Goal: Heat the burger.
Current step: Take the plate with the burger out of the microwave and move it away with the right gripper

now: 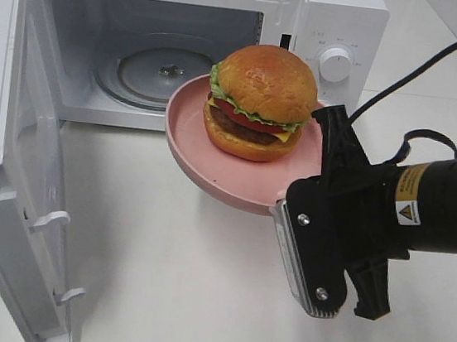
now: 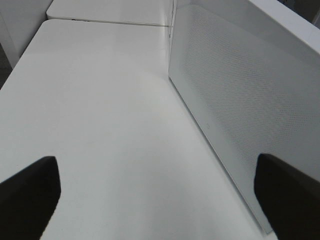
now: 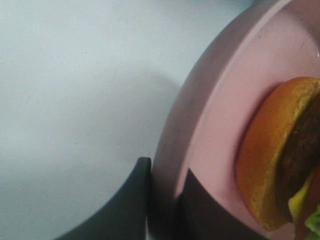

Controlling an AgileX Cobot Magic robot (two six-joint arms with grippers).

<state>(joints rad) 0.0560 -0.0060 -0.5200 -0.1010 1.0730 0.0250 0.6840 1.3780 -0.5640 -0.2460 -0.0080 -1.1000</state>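
burger [image 1: 261, 102] on pink plate [image 1: 190, 141], right claw [image 1: 289, 203] gripping rim.

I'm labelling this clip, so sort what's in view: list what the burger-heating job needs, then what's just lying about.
Job in hand:
- burger
- pink plate carrying it
- right claw, shut on the plate rim
- microwave, door open, glass turntable bare

Just there:
- left claw, open, holding nothing
- white table
- black cable

Bun [image 1: 267, 74] glossy; plate [image 1: 186, 124] smooth, matt pink; microwave [image 1: 347, 23] glossy white plastic; turntable [image 1: 153, 74] clear glass; worktop [image 1: 181, 282] smooth white.
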